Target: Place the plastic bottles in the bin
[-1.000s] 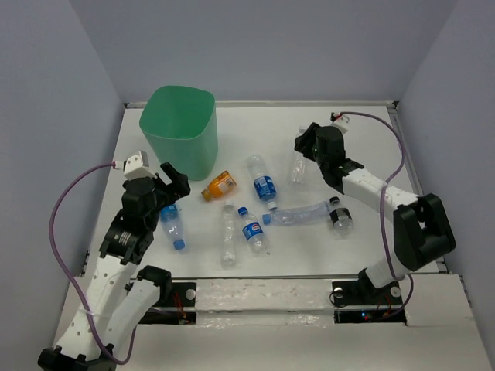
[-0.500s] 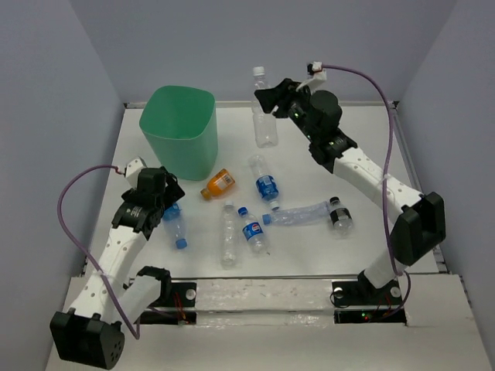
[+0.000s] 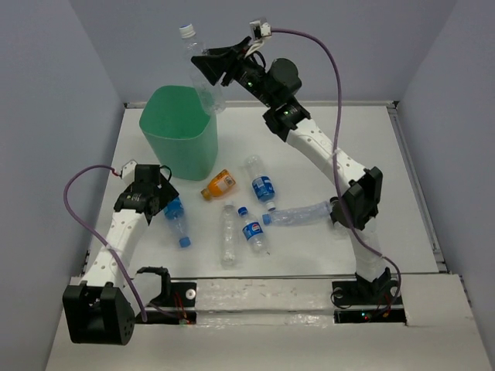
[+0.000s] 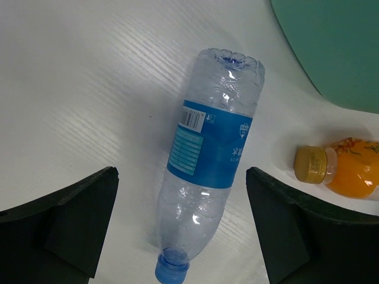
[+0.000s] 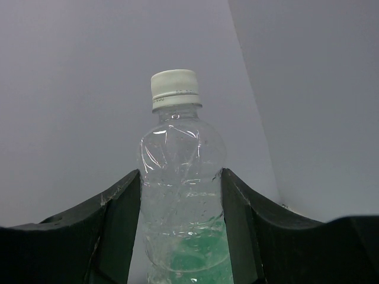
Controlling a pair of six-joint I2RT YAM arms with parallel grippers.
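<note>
My right gripper [image 3: 207, 68] is shut on a clear bottle with a white cap [image 3: 199, 68] and holds it upright above the right rim of the mint-green bin [image 3: 179, 143]; in the right wrist view the clear bottle [image 5: 180, 195] sits between both fingers [image 5: 243, 225]. My left gripper [image 3: 164, 198] is open and low over a blue-labelled bottle [image 4: 212, 157] lying on the table, cap toward me; this blue-labelled bottle [image 3: 175, 219] lies in front of the bin. The orange bottle [image 3: 219, 185] lies right of the bin and shows in the left wrist view [image 4: 346, 173]. Several more bottles [image 3: 263, 184] lie mid-table.
A crushed clear bottle [image 3: 302, 214] and a dark-capped bottle [image 3: 340, 216] lie by the right arm. Two more bottles [image 3: 227, 234] lie near the front edge. Grey walls close in the white table [image 3: 371, 154] on three sides.
My right arm has lifted the clear bottle from the table's right half and carried it up and left to over the bin's rim. My left gripper has lowered over the blue-labelled bottle.
</note>
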